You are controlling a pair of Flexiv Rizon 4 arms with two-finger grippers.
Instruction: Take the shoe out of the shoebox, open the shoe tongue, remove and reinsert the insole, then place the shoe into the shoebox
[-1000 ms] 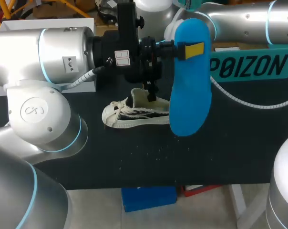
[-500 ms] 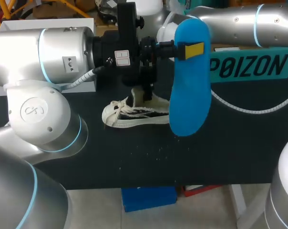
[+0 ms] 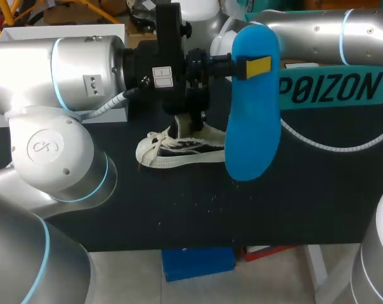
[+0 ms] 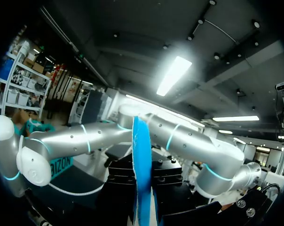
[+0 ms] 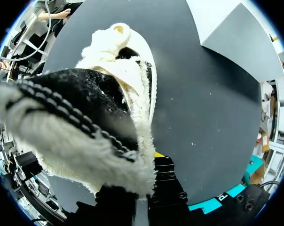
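- Shoe (image 3: 179, 152): cream low sneaker with black side panels and a fleecy lining. It lies on the black table (image 3: 305, 190) with its laced toe pointing toward the left arm's side. In the right wrist view its fleecy collar (image 5: 109, 94) fills the space just ahead of the fingers.
- Insole (image 3: 252, 126): bright blue, held upright in the air just beside the shoe's heel end. Its lower tip hangs clear of the table. The left wrist view shows it edge-on (image 4: 142, 179), running straight out between the fingers.
- Left gripper (image 3: 255, 65): above the shoe's heel, clamped on the upper part of the insole. One yellow tip lies flat against the blue face.
- Right gripper (image 3: 190, 120): directly over the shoe's opening, reaching down from behind the left gripper. Its fingers are narrow, pinching a raised cream flap of the shoe.
- Shoebox (image 3: 369, 95): teal, standing at the table's far edge behind the shoe, on the right arm's side.
- White box (image 3: 64, 30): beyond the shoe's toe end, largely hidden by the left arm.
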